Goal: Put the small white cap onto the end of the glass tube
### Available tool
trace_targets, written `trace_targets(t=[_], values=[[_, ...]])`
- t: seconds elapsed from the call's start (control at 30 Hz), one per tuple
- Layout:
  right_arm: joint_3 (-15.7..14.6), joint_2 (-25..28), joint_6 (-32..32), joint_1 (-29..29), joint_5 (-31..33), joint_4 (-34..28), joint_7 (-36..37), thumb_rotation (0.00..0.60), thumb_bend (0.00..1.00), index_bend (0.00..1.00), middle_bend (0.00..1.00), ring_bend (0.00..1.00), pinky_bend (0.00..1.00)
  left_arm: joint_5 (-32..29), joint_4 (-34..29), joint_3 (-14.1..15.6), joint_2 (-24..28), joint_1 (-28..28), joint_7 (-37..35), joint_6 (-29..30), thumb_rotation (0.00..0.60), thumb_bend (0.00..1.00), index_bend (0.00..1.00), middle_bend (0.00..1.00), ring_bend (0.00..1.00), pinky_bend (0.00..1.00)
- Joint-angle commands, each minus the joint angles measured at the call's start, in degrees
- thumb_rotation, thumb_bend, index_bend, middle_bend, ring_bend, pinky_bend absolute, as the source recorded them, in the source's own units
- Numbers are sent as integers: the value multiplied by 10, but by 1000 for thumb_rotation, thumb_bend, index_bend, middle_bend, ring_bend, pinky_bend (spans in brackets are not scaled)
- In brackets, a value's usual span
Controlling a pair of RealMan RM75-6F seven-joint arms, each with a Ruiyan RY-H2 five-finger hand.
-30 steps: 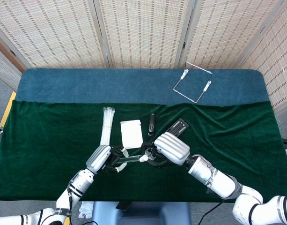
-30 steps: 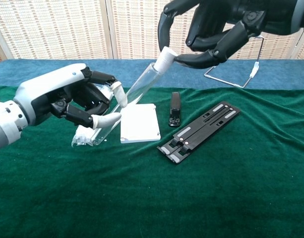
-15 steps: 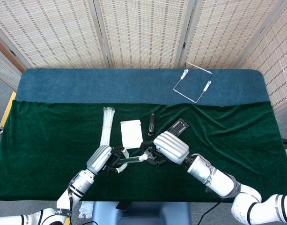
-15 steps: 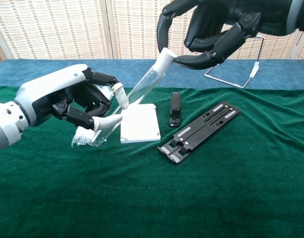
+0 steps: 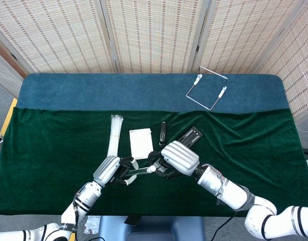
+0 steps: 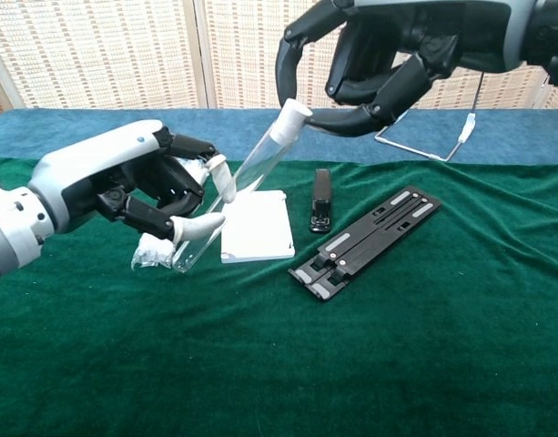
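A clear glass tube (image 6: 247,173) slants up to the right, and my left hand (image 6: 124,187) grips its lower part well above the green cloth. The small white cap (image 6: 290,116) sits on the tube's upper end. My right hand (image 6: 379,55) arches over that end, with its thumb and a fingertip closed on the cap. In the head view the tube (image 5: 138,172) lies between the left hand (image 5: 111,170) and the right hand (image 5: 179,158), with the cap (image 5: 150,169) at the right hand's fingertips.
A white flat pad (image 6: 256,228) lies behind the tube. A black stapler-like bar (image 6: 322,211) and a black slotted rail (image 6: 365,241) lie to its right. A wire stand (image 6: 442,137) stands on the blue cloth at the back right. White ties (image 5: 114,133) lie bundled to the left.
The tube's upper end has swung left and stands steeper. My right hand has followed it left, still on the cap, and the cap still shows.
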Motion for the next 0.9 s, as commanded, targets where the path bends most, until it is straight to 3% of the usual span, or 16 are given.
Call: trace_targets(t=[0.03,0.9], values=[[1,-2,-2,4,7,0,-13,600,698,746,992,1000,1000,-2,-1,0,1,0,3,-1,600,465,754,906,802,828],[-3,-38,-11,27,49,20,-67,600,699,747,992,1000,1000,-19,-2,-3,3,-3,5,-12,600,469,771,906,809,828]])
